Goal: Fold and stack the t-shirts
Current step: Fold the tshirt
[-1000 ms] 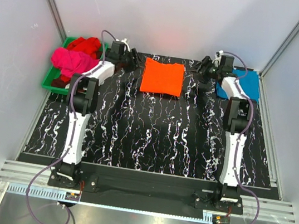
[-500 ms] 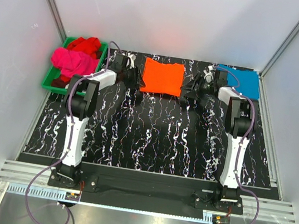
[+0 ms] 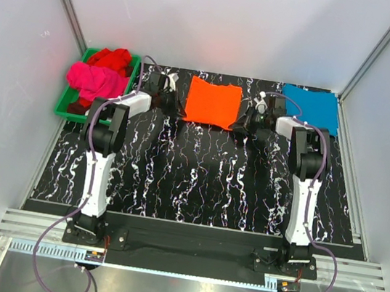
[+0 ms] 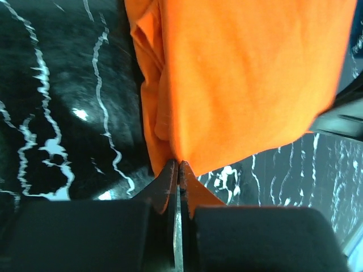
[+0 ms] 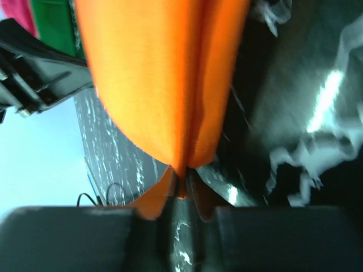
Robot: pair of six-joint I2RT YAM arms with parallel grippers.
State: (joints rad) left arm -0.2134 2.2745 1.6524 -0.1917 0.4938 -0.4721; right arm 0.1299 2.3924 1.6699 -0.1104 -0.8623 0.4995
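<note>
Top view: the folded bright-orange cotton t-shirt [image 3: 214, 103] lies far-centre on the black marbled desk [image 3: 197, 183]; the left claw [image 3: 180, 105] and right claw [image 3: 241, 124], wide and clear of it a second ago, now sit at its near corners. Left wrist view: the left claw is pinched tight on one corner. Right wrist view: the right claw clamps the other, so a lift or further fold seems ready.
</note>
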